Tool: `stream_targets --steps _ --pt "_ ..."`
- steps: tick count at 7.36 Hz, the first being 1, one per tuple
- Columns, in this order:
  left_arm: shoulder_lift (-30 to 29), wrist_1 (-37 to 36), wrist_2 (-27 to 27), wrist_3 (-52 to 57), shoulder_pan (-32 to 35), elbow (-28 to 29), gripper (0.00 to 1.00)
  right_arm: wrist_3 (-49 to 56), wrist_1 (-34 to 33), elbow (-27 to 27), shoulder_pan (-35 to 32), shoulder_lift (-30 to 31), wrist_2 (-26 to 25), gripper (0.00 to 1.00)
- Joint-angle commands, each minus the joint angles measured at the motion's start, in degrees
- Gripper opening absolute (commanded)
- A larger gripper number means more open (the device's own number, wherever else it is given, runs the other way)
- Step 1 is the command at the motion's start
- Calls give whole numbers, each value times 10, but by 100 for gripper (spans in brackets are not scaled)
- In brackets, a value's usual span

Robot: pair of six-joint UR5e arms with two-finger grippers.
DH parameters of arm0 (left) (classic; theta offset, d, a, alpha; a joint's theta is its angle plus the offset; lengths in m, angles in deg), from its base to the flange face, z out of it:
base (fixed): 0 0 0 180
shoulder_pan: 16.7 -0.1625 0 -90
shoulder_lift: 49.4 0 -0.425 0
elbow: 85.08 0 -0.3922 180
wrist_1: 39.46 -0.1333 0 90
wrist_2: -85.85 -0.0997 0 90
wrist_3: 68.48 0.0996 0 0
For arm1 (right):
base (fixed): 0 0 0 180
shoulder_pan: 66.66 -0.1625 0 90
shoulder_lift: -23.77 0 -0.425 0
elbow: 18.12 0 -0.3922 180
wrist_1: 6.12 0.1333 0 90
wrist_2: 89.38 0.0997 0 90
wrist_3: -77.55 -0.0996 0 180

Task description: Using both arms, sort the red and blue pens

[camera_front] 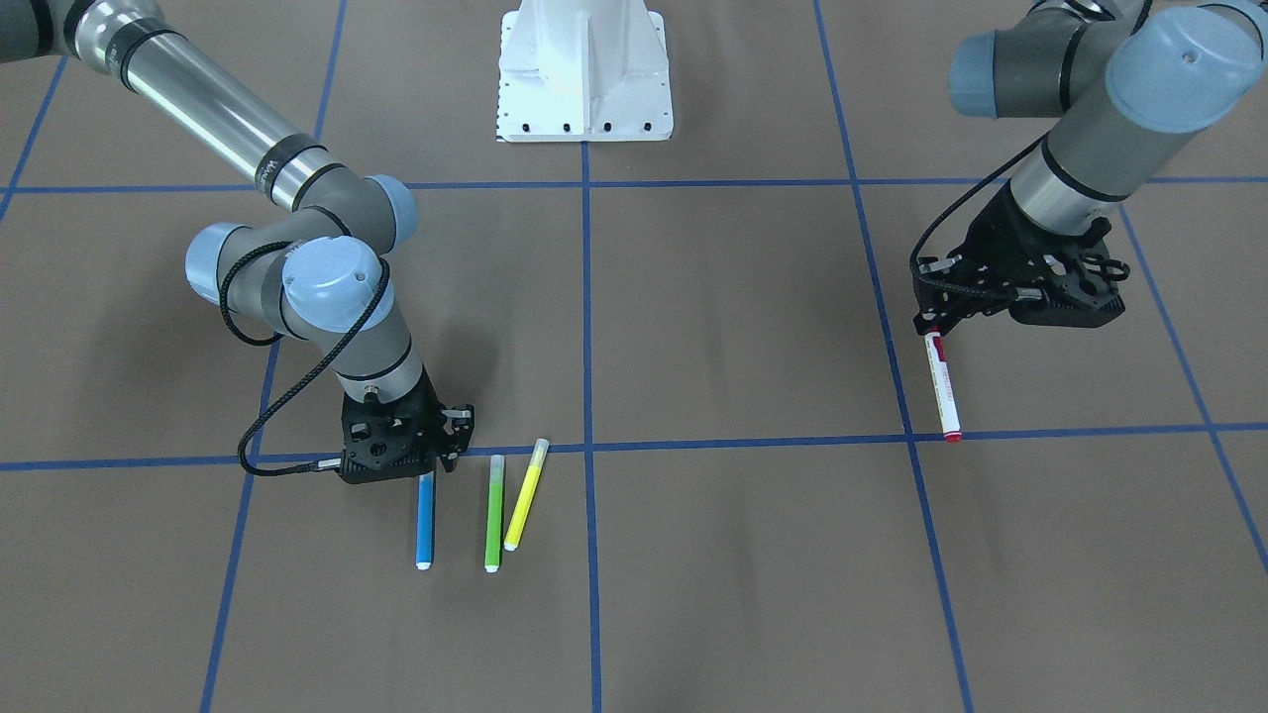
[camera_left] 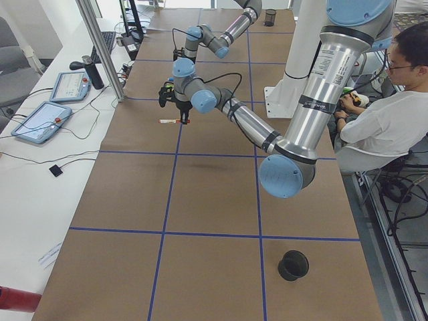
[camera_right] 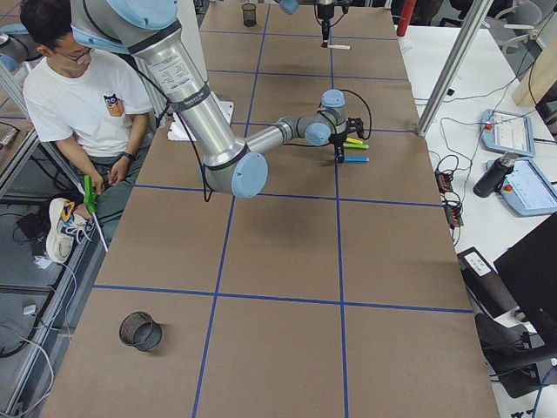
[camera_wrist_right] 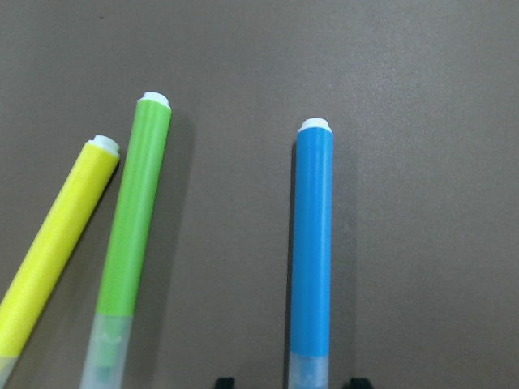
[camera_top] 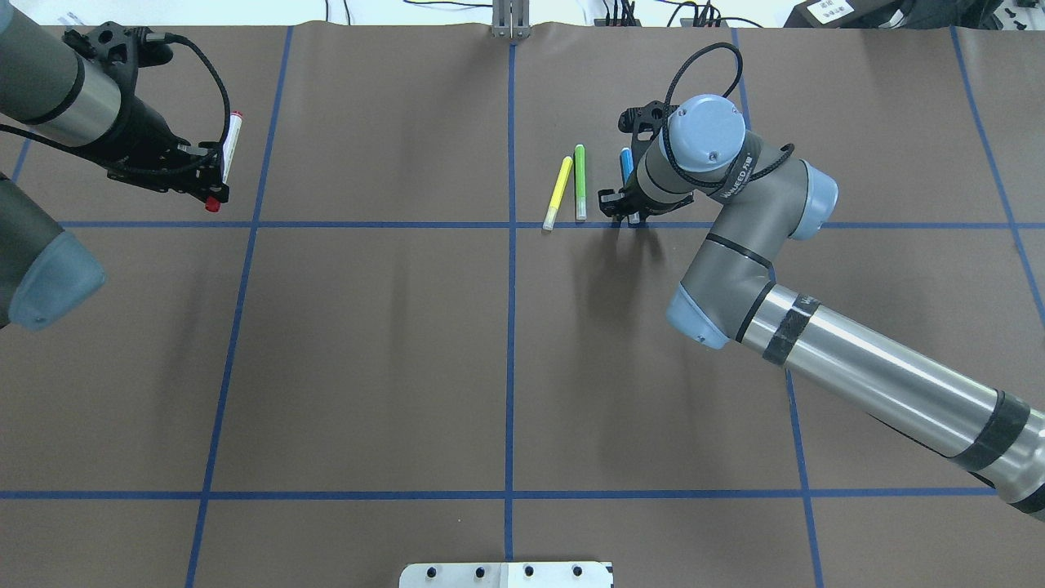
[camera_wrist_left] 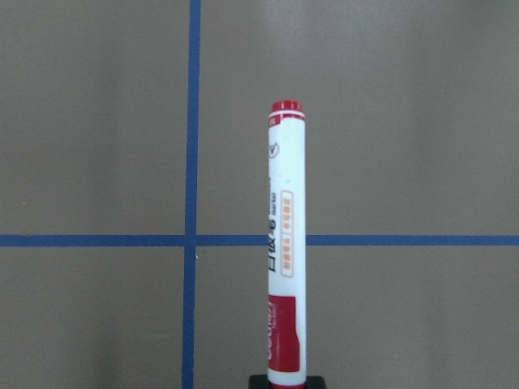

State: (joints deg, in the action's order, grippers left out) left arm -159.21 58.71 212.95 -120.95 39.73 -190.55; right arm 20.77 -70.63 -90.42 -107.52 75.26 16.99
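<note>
The red pen (camera_front: 944,391), white-barrelled with a printed label, sticks out of my left gripper (camera_front: 933,332), which is shut on its red cap end. In the left wrist view the red pen (camera_wrist_left: 285,243) points away over a blue tape crossing. The blue pen (camera_front: 425,520) lies on the brown table. My right gripper (camera_front: 436,465) is open and straddles its translucent cap end. In the right wrist view the fingertips (camera_wrist_right: 224,381) stand on either side of the blue pen (camera_wrist_right: 312,243) with gaps between.
A green marker (camera_front: 493,510) and a yellow marker (camera_front: 525,495) lie just beside the blue pen. The white pedestal (camera_front: 584,79) stands at the robot's edge. A black cup (camera_left: 293,265) and a mesh cup (camera_right: 139,331) sit at the table's ends. A person (camera_left: 384,120) sits beside the table.
</note>
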Motion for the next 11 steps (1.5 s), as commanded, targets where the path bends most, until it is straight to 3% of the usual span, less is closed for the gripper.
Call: stream_targets --steps 1,4,6,7,9,10,11 --pt "-1 0 0 0 -1 -1 0 -1 0 -1 0 1 0 0" --pt "1 -1 1 1 1 -5 0 -5 -3 -20 -25 -1 24 0" --pt "30 0 3 4 3 -16 0 -25 -9 -37 -80 18 120 0" --pt "87 5 18 7 3 -38 0 -25 -9 -74 -104 59 163 0" --pt "162 7 76 38 66 -53 0 -25 -9 -109 -140 104 219 0" --pt "186 -2 150 46 122 -43 0 -25 -9 -121 -141 115 220 0" --pt "213 -7 171 60 142 -39 0 -25 -8 -127 -141 120 220 0"
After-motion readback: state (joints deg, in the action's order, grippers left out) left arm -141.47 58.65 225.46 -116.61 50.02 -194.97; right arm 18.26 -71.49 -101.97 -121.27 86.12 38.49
